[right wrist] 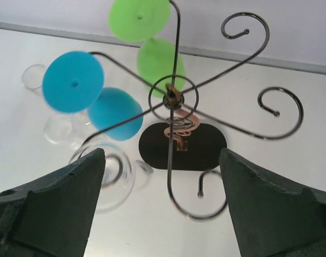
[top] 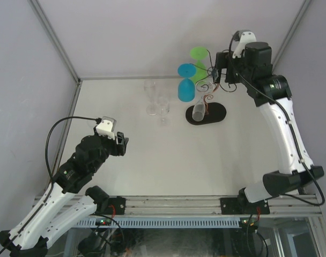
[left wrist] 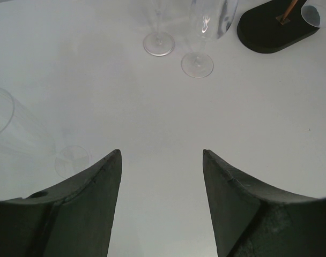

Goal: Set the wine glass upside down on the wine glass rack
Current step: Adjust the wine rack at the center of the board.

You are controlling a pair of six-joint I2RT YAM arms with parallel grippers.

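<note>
The wine glass rack (right wrist: 172,96) is a dark wire stand with curled arms on a black oval base (top: 214,113). A blue glass (right wrist: 115,113) and a green glass (right wrist: 160,63) hang upside down from its arms. A clear wine glass (right wrist: 117,179) hangs from another arm at the lower left, also seen over the base (top: 198,111). My right gripper (right wrist: 162,151) hovers open above the rack (top: 206,91), its left finger (right wrist: 61,203) beside the clear glass, nothing between the jaws. My left gripper (left wrist: 162,151) is open and empty over the table.
Two clear stemmed glasses (top: 150,99) (top: 164,105) stand on the table left of the rack, ahead of my left gripper (top: 123,143). Another clear glass (left wrist: 13,126) stands upright by the left finger. Grey walls close in the table's back and sides.
</note>
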